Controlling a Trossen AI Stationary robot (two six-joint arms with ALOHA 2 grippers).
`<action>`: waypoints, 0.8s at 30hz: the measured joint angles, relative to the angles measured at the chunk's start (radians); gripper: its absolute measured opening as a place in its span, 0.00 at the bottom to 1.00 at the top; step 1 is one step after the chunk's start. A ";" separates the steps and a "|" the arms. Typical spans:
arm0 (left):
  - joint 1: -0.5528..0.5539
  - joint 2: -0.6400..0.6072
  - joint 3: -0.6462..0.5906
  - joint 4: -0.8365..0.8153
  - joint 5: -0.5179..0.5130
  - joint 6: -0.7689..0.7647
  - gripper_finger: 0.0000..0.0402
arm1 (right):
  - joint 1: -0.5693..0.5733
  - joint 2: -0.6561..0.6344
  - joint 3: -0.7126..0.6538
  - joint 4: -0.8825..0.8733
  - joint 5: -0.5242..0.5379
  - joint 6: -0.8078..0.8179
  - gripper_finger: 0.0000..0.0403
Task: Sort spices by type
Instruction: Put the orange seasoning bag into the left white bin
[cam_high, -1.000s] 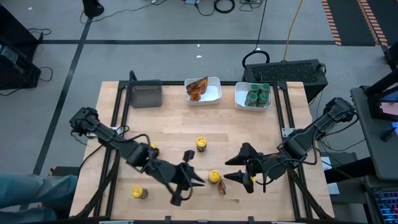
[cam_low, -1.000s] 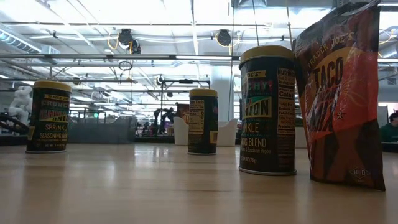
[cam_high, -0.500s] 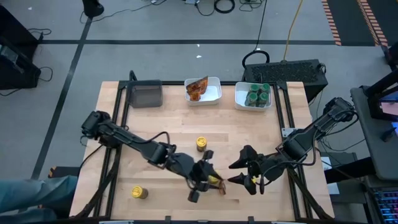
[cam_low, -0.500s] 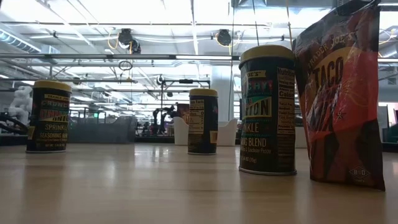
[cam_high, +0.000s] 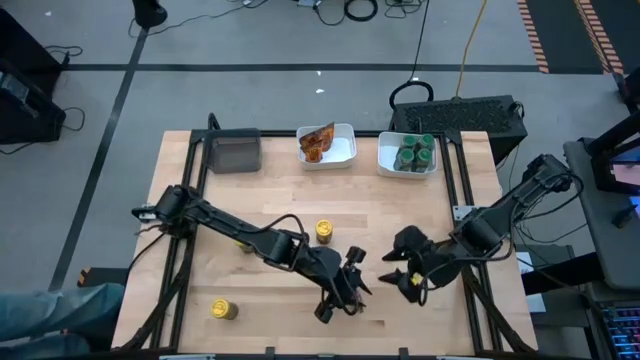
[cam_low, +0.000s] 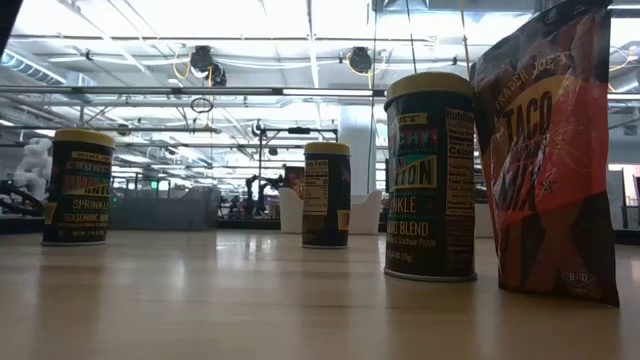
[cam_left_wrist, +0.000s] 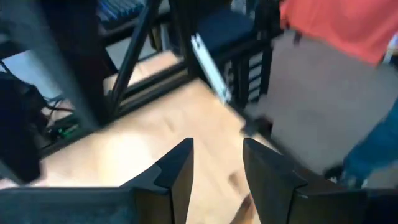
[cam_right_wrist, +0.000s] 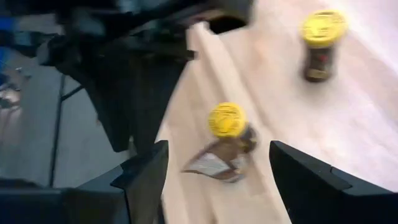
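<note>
Low view, legible print:
- Foil packet (cam_low: 548, 160), right: "TRADER JOE'S", "TACO".
- Nearest yellow-lidded jar (cam_low: 431, 180): "SPRINKLE" cut to "KLE", "BLEND".
- Left jar (cam_low: 79, 188): "SPRINKLE", "SEASONING".
- Far middle jar (cam_low: 326, 195): print too small to read.

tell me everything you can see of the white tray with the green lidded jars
The white tray is a small rounded-corner rectangular bin that looks like plastic, sitting flat at the far edge of the wooden table, the rightmost of three bins in that row. Inside it stand the green-lidded jars, upright and packed close together, nearly filling it; there seem to be four. Only a strip of its white rim and floor shows around them. Neither gripper is near it, and nothing else touches it.
</note>
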 joint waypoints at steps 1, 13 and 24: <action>0.004 0.000 0.000 -0.025 0.000 0.030 0.36 | -0.001 -0.011 0.000 -0.024 0.011 0.010 0.65; 0.032 0.083 -0.002 -0.084 0.095 0.156 0.36 | -0.028 -0.096 0.000 -0.087 0.114 -0.040 0.65; 0.022 0.127 -0.002 -0.093 0.123 0.219 0.36 | -0.036 -0.094 0.000 -0.091 0.103 -0.049 0.65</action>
